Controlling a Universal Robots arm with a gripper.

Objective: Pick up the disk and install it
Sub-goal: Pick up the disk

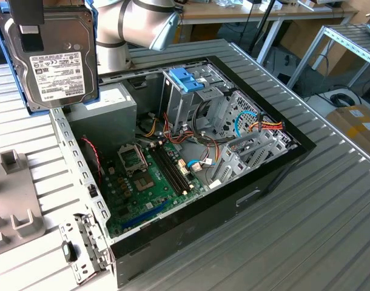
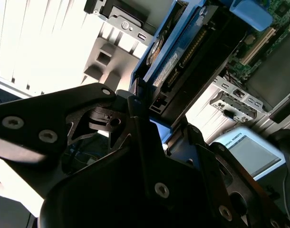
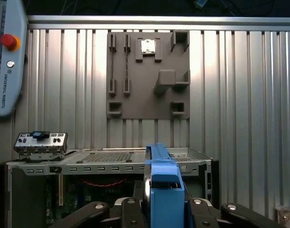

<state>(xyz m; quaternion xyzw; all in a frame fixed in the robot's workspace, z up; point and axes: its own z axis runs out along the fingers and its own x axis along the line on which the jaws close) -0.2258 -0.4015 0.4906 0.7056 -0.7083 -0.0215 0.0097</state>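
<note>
Disk (image 1: pixel 51 57) upright in tool (image 3: pixel 164 206) (long axis vertical).

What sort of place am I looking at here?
Probably a robotics lab or workshop: a robot arm carries a disk near an open computer case on a ribbed metal table, with workbenches behind.

The disk (image 1: pixel 51 42) has a white label (image 1: pixel 54 76) with barcodes and fine print, all illegible. The grey pendant (image 3: pixel 4 71) bears vertical lettering.
</note>
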